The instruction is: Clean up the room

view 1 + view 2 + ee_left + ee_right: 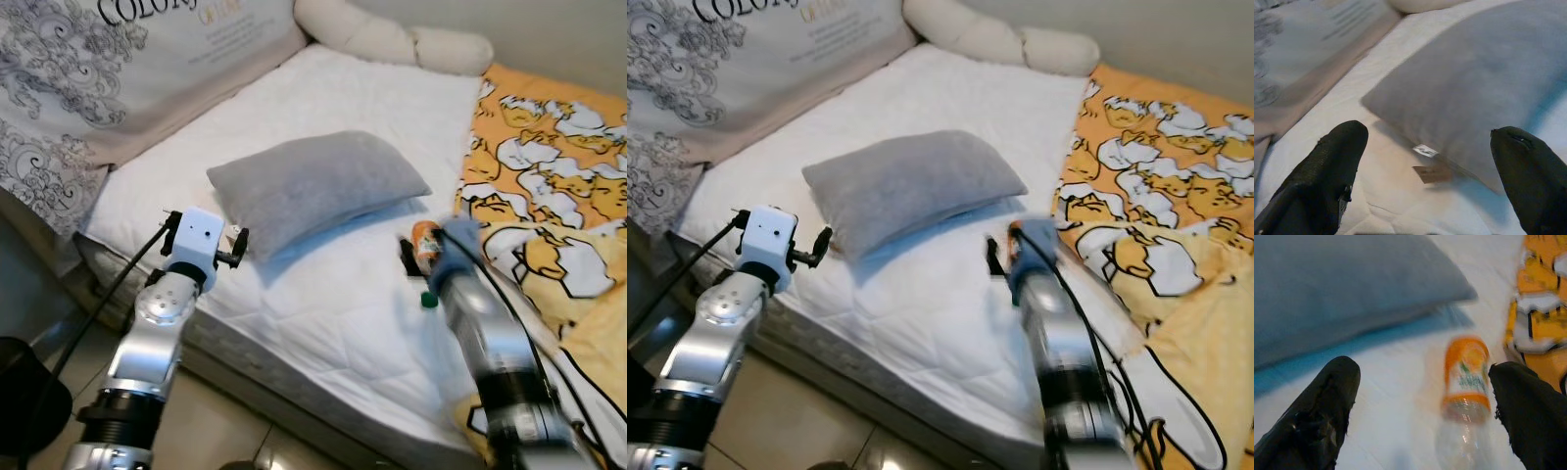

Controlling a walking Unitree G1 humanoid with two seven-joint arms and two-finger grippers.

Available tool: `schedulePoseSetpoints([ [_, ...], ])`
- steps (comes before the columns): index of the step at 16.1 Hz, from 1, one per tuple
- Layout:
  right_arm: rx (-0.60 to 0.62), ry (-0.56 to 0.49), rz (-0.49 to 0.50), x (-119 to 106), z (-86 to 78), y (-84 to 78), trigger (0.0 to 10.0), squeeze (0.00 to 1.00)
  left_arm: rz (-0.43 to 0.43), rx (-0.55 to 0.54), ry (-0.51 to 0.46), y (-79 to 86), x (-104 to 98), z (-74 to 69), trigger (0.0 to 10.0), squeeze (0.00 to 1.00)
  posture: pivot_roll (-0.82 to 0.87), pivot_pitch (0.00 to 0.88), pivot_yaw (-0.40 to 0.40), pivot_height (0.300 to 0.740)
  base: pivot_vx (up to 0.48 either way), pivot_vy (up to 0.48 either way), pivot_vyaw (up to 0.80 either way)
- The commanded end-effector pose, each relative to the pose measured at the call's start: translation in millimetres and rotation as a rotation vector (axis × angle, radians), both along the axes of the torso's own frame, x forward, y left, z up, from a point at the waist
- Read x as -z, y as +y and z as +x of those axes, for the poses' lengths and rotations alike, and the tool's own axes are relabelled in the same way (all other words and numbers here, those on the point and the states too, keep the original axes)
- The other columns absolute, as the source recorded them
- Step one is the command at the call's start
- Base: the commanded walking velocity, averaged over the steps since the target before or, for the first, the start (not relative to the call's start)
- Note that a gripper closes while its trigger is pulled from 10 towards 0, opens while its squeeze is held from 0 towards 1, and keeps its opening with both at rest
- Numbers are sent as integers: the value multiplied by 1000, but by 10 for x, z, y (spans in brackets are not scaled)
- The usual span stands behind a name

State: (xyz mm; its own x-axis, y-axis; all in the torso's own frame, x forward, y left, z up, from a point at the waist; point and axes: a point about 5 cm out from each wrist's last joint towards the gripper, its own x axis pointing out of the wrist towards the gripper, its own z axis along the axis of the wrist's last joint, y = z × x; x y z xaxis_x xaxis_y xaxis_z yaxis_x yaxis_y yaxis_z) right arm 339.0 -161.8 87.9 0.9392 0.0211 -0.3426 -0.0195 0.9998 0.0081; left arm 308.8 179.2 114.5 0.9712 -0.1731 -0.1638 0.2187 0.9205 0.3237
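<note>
Right gripper (1422, 406) fingers spread wide over the bottle (1465, 382) | bottle lies on the bed (333, 304) beside the pillow (318, 186); looks empty, light, slippery; pinch its middle | left gripper (1430, 171) spread too, near pillow

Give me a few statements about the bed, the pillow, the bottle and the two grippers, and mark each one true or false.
1. A grey pillow lies on the white mattress. True.
2. The plastic bottle stands upright on the floor. False: it lies on its side on the mattress, near the yellow patterned blanket.
3. The right gripper is open with the bottle between its fingers. True.
4. The left gripper is shut on the pillow. False: it is open, near the pillow's corner.
5. The bottle has an orange label. True.
</note>
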Motion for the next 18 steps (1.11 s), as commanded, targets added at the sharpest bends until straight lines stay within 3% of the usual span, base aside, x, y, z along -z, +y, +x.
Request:
schedulePoseSetpoints([
  [1,0,37,-27,53,2,-41,10000,1000,-3,52,16,-62,-8,-8,10000,0,58,0,-21,740,0,0,0],
  [4,33,174,-96,93,196,-124,10000,1000,35,286,85,-176,-17,-34,10000,0,71,0,-33,740,0,0,0],
  [7,39,222,-133,121,238,-173,10000,1000,50,314,90,-161,-68,-4,10000,0,107,0,-30,740,0,0,0],
  [8,52,225,-144,135,232,-205,10000,549,58,335,102,-166,-68,-17,10000,0,115,0,-27,740,0,0,0],
  [9,62,243,-148,175,208,-246,10000,0,70,357,119,-171,-51,-57,10000,0,136,0,-22,740,0,0,0],
  [12,121,254,-100,211,175,-395,10000,0,70,403,150,-186,-50,-190,10000,0,172,0,-22,740,0,0,0],
  [15,119,222,-74,183,191,-420,10000,0,79,442,172,-182,-90,-354,10000,0,213,0,-15,740,0,0,0],
  [18,131,225,-63,207,176,-426,10000,0,79,446,196,-149,-157,-475,10000,0,244,63,-6,740,0,0,0],
])
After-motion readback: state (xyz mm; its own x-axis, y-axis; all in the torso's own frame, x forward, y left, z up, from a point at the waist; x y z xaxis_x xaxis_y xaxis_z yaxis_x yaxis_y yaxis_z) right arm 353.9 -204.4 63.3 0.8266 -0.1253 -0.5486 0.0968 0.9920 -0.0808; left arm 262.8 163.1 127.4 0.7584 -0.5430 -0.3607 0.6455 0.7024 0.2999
